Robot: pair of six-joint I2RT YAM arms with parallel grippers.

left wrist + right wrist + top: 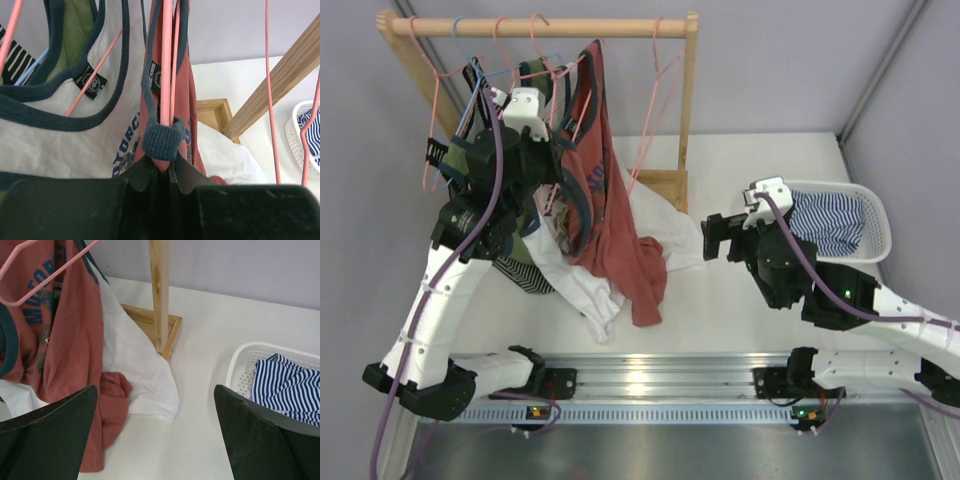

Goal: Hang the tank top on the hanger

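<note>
The rust-red tank top (620, 230) hangs from the rack, its lower part draped on the table; it also shows in the right wrist view (75, 340). My left gripper (563, 143) is raised at the rack and shut on the top's navy strap (162, 142). The pink hanger's wire (166, 60) runs straight up through that strap. The hanger's hook (541, 45) sits on the wooden bar. My right gripper (713, 238) is open and empty over the table (155, 405), right of the top's hem.
The wooden rack (570, 27) holds several pink hangers and a light blue one (470, 95). A white "Motorcycle" tank top (575, 280) lies under the red one. A white basket (875, 215) with a striped garment (825, 225) stands at the right.
</note>
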